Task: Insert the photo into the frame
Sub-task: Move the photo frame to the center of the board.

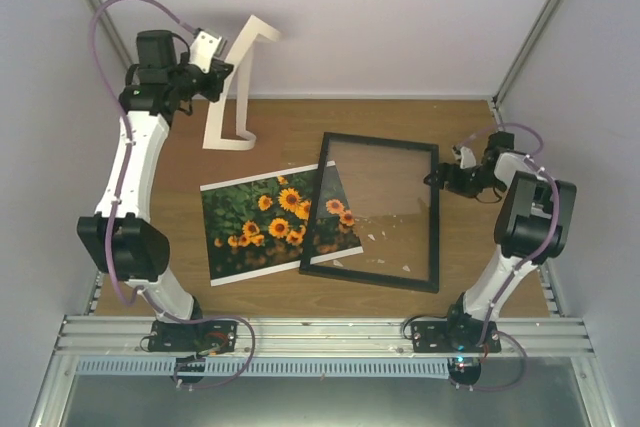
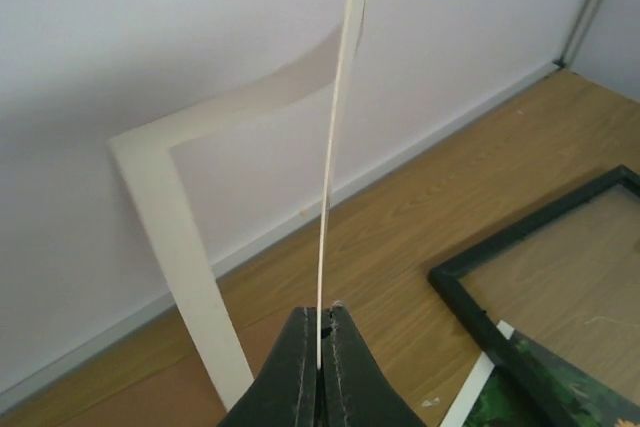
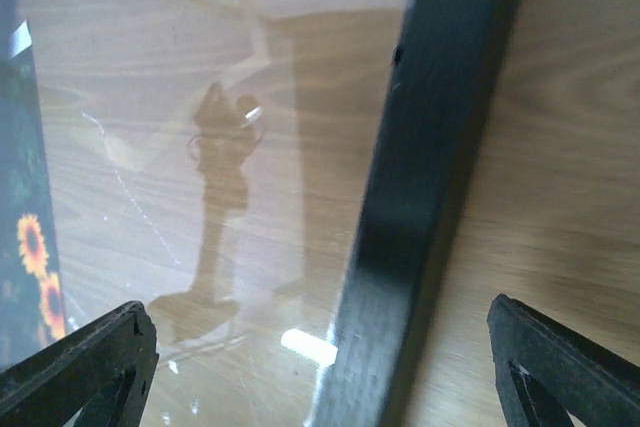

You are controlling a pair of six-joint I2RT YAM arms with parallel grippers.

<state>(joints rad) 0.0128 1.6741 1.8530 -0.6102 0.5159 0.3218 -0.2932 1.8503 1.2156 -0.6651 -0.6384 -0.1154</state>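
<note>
Left gripper (image 2: 322, 319) raised far-left — clamped on white mat (image 2: 165, 212); right gripper (image 3: 320, 317) low, jaws apart — straddling frame (image 3: 440, 87) rail.

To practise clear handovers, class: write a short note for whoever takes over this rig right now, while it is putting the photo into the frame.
Left gripper: shut on the white mat, holding it up on edge at the far left.
Right gripper: open, fingers either side of the frame's right rail, not gripping.
Photo: flat on the table, face up, its right part under the frame.
Frame: flat on the table, askew, overlapping the photo.
Done: the mat is held apart from the frame.
Left: line up the photo and frame and seat the photo; it is not yet in.
</note>
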